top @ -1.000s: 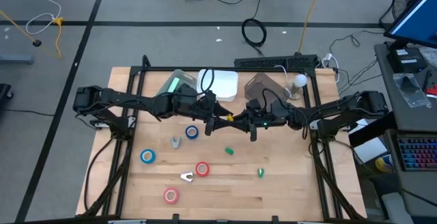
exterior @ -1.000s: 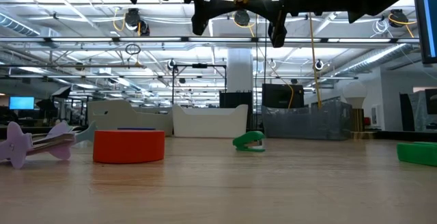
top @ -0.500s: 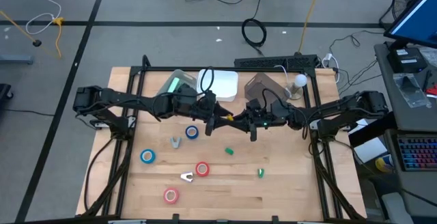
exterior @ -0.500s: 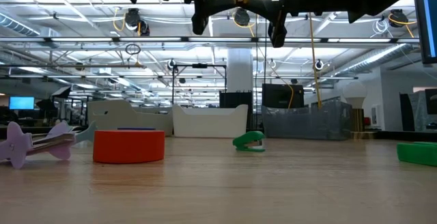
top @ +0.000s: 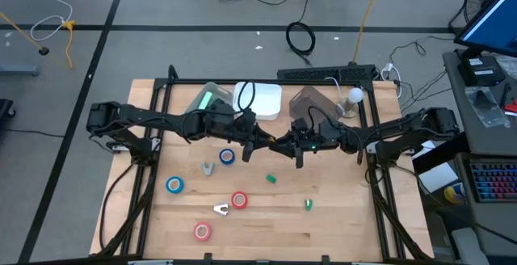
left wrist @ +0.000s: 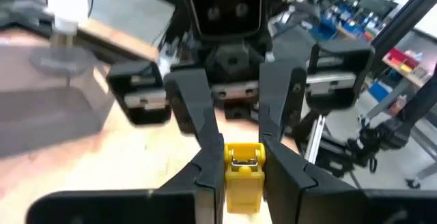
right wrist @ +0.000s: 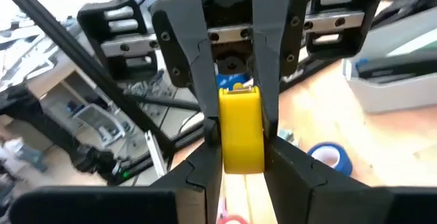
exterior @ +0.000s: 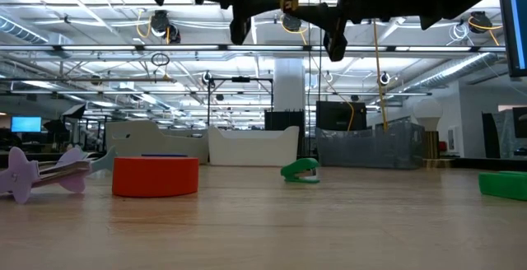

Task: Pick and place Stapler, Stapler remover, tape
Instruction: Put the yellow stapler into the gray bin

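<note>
Both the left gripper (left wrist: pixel 240 173) and right gripper (right wrist: pixel 240 138) clenched one yellow stapler (right wrist: pixel 241 130) (held midair, nose to nose).

A robotics lab or workshop hall: a wooden worktop (top: pixel 339 216) stands on a taped concrete floor (top: pixel 178 6) with loose cables (top: pixel 300 37), a computer monitor (top: pixel 491 18) beside it, and long ceiling lights (exterior: pixel 99 11) overhead.
</note>
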Controlling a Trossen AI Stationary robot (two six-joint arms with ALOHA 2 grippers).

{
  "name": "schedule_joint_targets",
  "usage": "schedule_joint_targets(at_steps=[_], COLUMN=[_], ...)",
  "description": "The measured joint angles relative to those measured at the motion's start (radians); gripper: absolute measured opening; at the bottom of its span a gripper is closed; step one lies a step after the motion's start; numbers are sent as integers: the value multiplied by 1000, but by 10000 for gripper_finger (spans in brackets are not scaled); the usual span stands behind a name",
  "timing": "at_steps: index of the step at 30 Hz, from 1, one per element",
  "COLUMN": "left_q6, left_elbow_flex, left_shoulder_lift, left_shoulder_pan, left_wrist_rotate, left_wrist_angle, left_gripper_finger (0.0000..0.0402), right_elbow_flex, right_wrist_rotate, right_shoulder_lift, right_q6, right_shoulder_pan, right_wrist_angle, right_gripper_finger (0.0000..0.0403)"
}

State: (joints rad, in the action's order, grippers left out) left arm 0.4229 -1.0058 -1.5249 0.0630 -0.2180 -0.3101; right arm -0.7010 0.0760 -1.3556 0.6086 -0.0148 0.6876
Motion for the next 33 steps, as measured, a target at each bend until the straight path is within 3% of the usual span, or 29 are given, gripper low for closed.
schedule_joint_targets(at_steps=[10,15,24,33], left_q6=[-21,-65,-125,-186], left_elbow_flex=[0,1,1,1], left_shoulder_lift=[25,107,277,311], left_shoulder_pan=[32,71,178,355], left_wrist_rotate=[15,116,358,455], left_wrist_angle=[192,441,905,1103], left_gripper_finger=[79,72,74,79], right_elbow_flex=[0,0,-1,-1], right_wrist_rotate=[105,192,191,190], right_shoulder_lift=[0,0,8,8], right_q6=[34,35,64,129], right_shoulder_pan=[0,0,7,8], right_wrist_angle=[-149,-265,-331,-316], right_gripper_finger=[138,151,153,153])
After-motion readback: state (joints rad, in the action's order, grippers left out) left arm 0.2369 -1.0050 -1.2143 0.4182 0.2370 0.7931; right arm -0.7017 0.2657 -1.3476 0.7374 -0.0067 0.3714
